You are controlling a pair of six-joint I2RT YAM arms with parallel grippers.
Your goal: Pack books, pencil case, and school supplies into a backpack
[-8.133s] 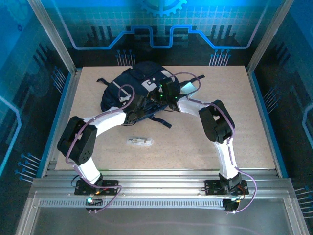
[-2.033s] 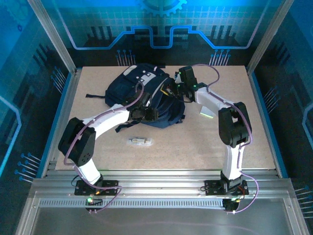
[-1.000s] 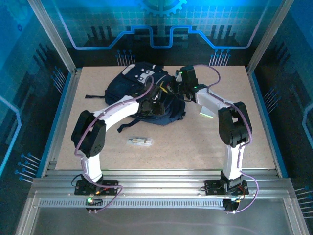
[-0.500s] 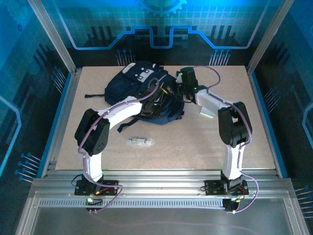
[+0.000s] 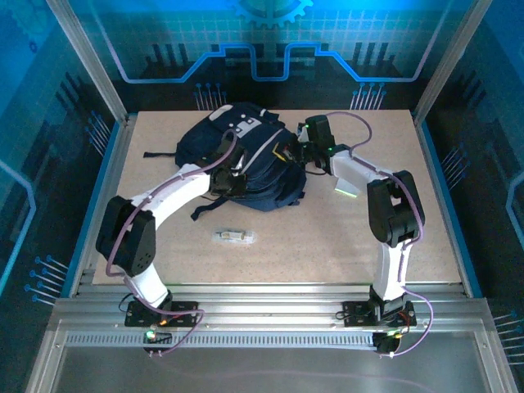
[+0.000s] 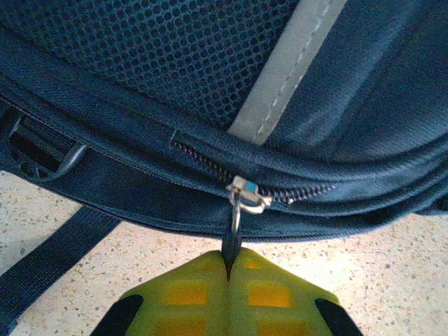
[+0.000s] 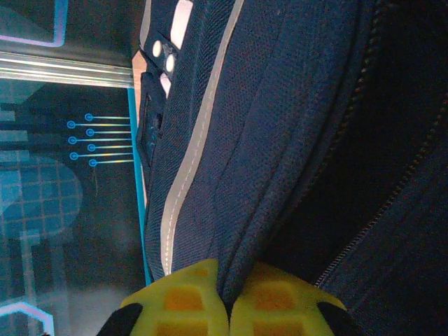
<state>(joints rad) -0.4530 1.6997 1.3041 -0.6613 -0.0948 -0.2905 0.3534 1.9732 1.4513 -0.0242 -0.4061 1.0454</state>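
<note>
The navy backpack (image 5: 250,160) lies at the table's back centre, its pale stripe (image 6: 283,84) facing up. My left gripper (image 5: 223,182) is at the bag's near left edge, shut on the dark zipper pull (image 6: 230,246) that hangs from the metal slider (image 6: 246,194). My right gripper (image 5: 295,155) is at the bag's right side, shut on a fold of backpack fabric (image 7: 241,259). A short clear tube (image 5: 235,237) lies on the table in front of the bag. A small yellow-green pad (image 5: 345,190) lies beside the right forearm. The books and the pencil case are out of view.
Black straps (image 5: 160,154) trail from the bag to the left, and another strap (image 6: 49,259) lies on the table under it. Metal frame rails (image 5: 115,139) and blue panels wall in the table on three sides.
My left gripper has shut on the zipper pull and drawn back to the left along the bag's near edge. The bag's opening has widened. The right gripper has kept its hold.
</note>
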